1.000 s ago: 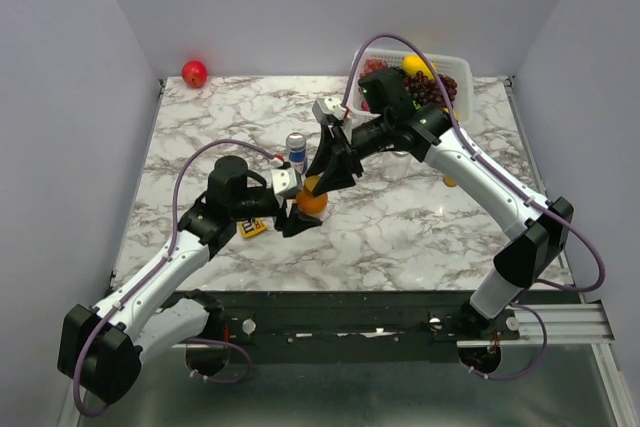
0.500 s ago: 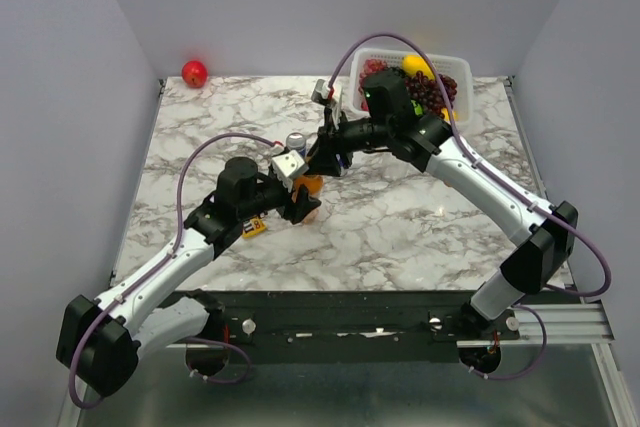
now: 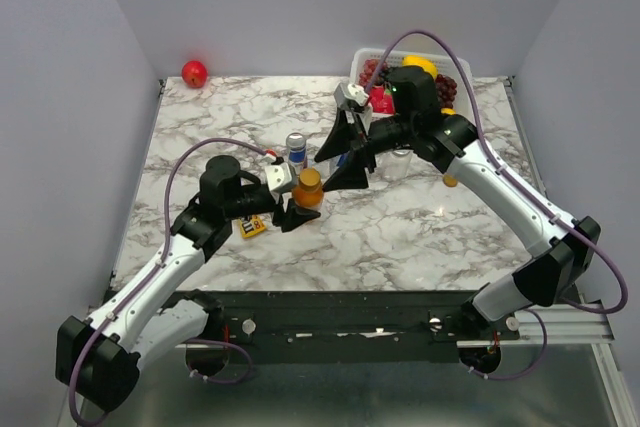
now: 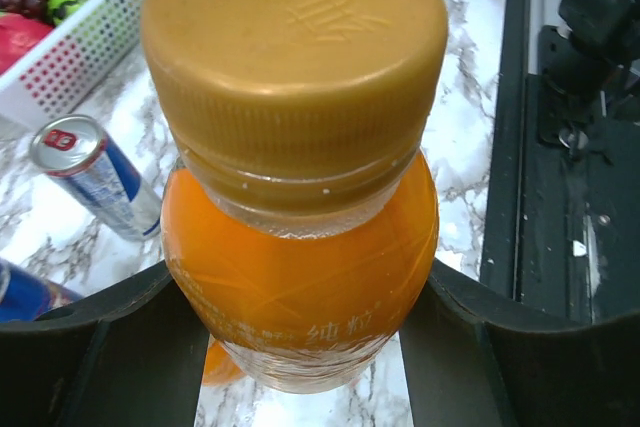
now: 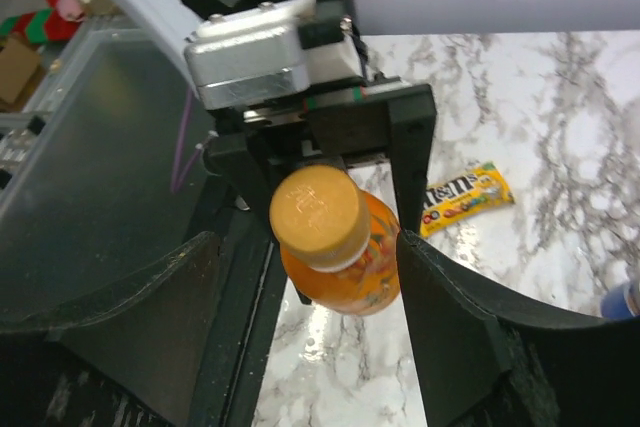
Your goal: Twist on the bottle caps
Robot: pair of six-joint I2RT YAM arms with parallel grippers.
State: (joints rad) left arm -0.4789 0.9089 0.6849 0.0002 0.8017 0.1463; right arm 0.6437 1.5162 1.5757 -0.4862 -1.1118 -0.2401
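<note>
Here, the left gripper [image 3: 297, 213] is clamped around the belly of the small orange bottle [image 4: 300, 277], holding it upright near the middle of the table [image 3: 420, 227], with its gold cap [image 4: 295, 57] seated on the neck. The right gripper [image 3: 324, 173] reaches in from the bottle's 2 o'clock, fingers spread wide on either side of the cap and touching nothing. 1 can [image 3: 296, 150] stands at the bottle's 11 o'clock, and a candy packet [image 3: 252, 227] lies at 8.

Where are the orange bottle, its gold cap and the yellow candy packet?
orange bottle [image 4: 300, 277], left wrist view, on its orange body below the neck.
gold cap [image 5: 318, 209], right wrist view, on its flat top.
candy packet [image 5: 465, 198], right wrist view, middle of the yellow wrapper.
</note>
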